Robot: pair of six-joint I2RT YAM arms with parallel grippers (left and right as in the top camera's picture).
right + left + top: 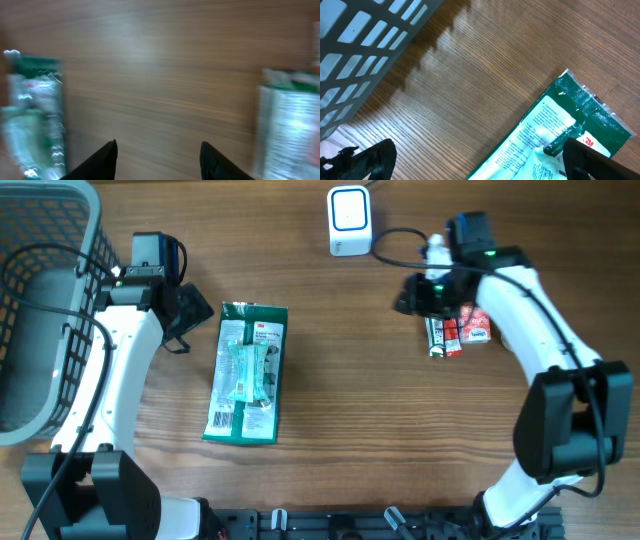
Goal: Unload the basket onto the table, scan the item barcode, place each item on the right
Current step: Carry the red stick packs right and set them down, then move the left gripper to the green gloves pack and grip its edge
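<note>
Table (330, 410) of brown wood holds everything. A grey basket (85, 240) sits out past the left fingers (370, 160), well apart. The green packet (246, 375) lies flat just beside those fingers. They are spread wide and hold nothing. The white scanner (349, 220) stands near the right fingers (102, 162), which are parted and empty too. A small red packet (455, 335) lies just beside them.

Grey plastic lattice basket (88, 225) at the far left of the brown wooden table (340, 390), partly cut off by the frame. In the left wrist view its slotted wall (365, 35) fills the upper left and casts a shadow on the wood.
</note>
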